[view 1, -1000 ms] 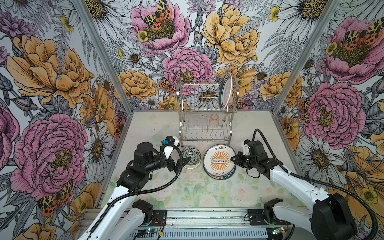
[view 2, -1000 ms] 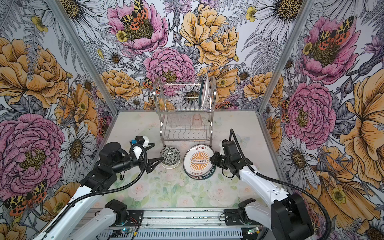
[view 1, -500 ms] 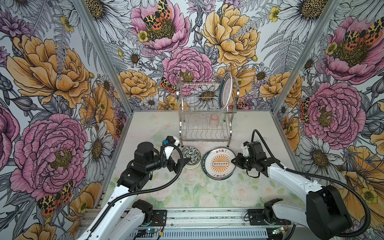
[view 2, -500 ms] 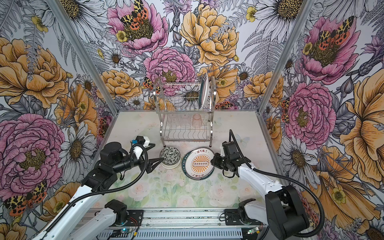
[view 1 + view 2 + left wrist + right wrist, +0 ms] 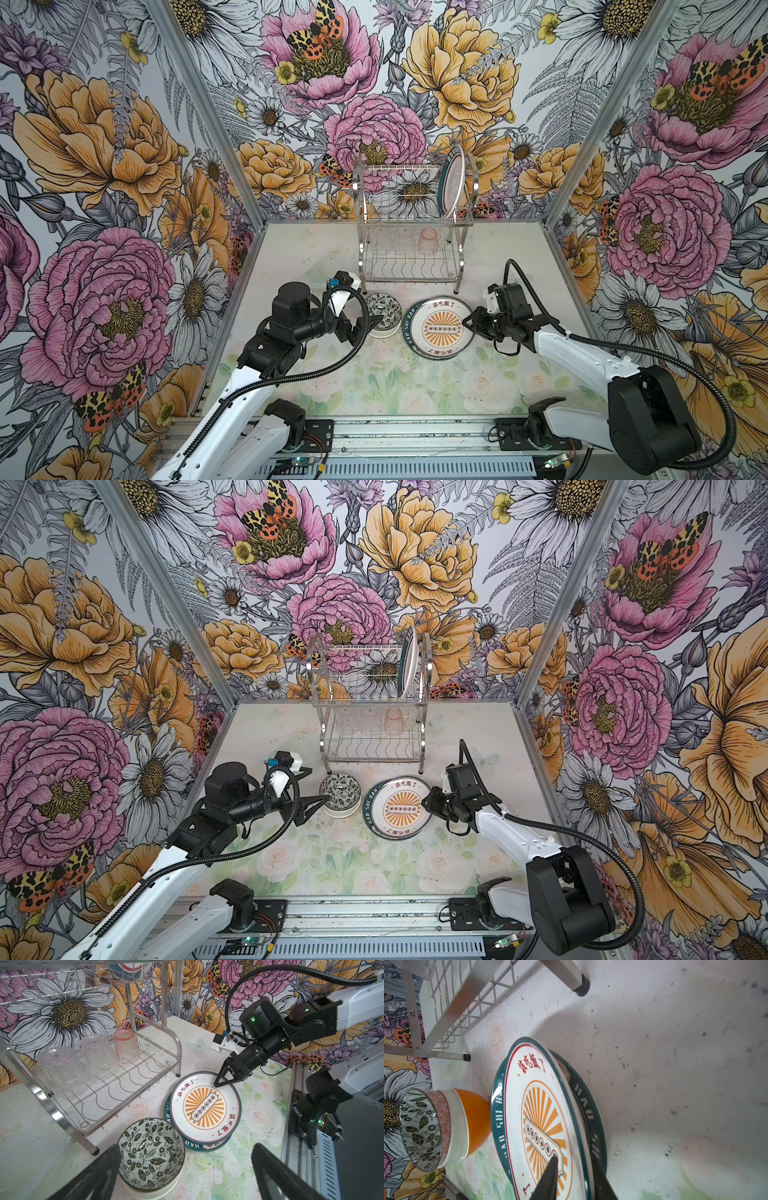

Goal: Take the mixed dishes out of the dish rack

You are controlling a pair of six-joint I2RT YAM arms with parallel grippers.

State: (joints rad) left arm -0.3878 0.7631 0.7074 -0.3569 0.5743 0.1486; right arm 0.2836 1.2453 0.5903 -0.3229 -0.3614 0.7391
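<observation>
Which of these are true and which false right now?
1. One plate stands on the rack's upper shelf. True.
2. The cups are already out of the rack. False: three stand upside down on its lower shelf.
3. Two plates are stacked on the table. True.
4. The bowls sit apart. False: they are nested in one stack beside the plates.
5. The left gripper grips a bowl. False: it is open beside the stack.

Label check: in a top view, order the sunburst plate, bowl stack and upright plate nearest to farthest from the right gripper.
1. sunburst plate, at the right gripper.
2. bowl stack, left of that plate.
3. upright plate, in the dish rack, upper tier.
</observation>
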